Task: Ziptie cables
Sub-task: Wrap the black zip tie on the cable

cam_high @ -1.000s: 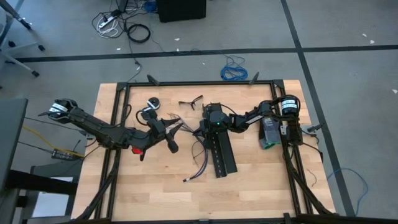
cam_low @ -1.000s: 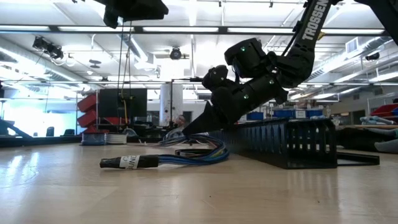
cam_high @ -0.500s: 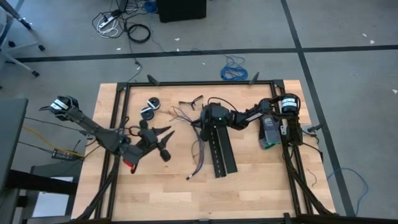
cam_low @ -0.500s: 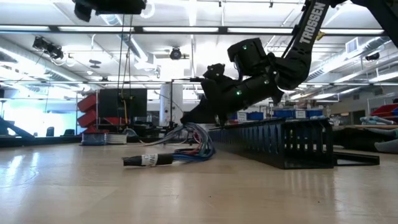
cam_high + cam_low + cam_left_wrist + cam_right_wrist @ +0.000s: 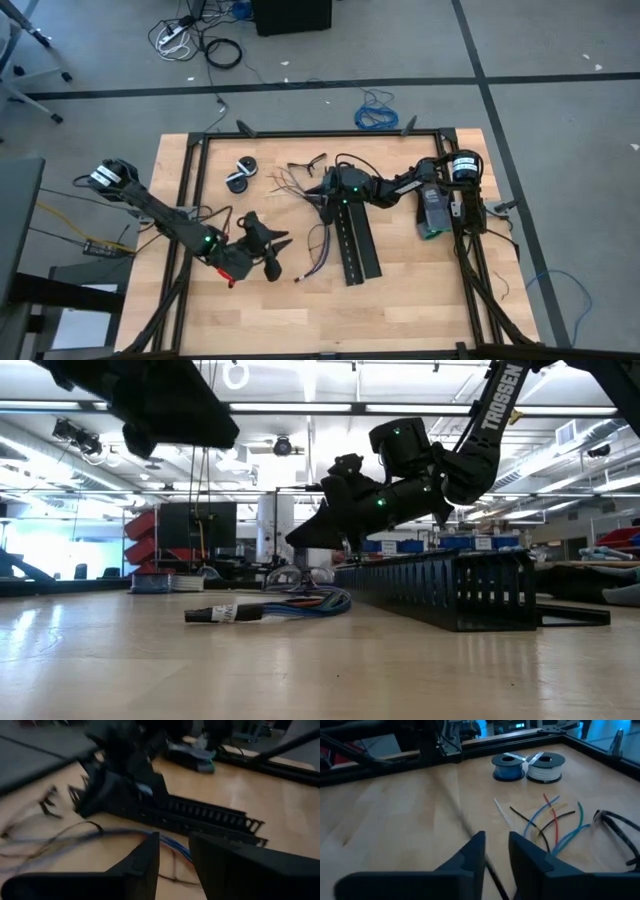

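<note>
The left gripper hangs above the wooden table at the left-centre, clear of the surface. Its two fingers stand slightly apart with a narrow gap between them, holding nothing.

Two small wire spools, one blue and one white, sit side by side near the far edge.

The cables, a bundle of thin wires, lie flat on the table between the two grippers, just beside the long black perforated duct. One end carries a dark sleeve with a pale label; the other end splays into loose coloured wires.

The right gripper hovers above the far end of the duct, fingers narrowly parted and empty. A thin dark strand, possibly a ziptie, runs across the table beneath it.
</note>
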Available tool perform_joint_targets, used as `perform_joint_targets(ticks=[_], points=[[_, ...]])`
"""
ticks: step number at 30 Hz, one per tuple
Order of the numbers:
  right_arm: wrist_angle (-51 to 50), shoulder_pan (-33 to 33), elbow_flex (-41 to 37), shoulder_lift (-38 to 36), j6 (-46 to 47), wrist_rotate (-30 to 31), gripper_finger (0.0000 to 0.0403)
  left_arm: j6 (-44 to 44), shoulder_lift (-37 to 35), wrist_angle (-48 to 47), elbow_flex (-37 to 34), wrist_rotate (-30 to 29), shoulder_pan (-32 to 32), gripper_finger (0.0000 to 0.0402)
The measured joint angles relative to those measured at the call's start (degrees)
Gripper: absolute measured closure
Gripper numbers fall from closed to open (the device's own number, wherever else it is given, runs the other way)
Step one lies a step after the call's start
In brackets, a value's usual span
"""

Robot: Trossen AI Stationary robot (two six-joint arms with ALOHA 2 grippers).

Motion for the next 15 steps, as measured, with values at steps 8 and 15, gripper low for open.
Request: perform_joint_targets(ticks=[8, 15], points=[[1.0, -0.2, 0.0, -0.1, 1.7, -5.7, 0.0234, -6.2, 6.6, 3.8, 0.0, 7.9, 0.1, 0.0303], [0.9, 0.9, 0.0, -5.1, 0.3, -13.9, 0.0217, -6.3, 16.6, 13.5, 0.0, 15.9, 0.7, 0.0303]])
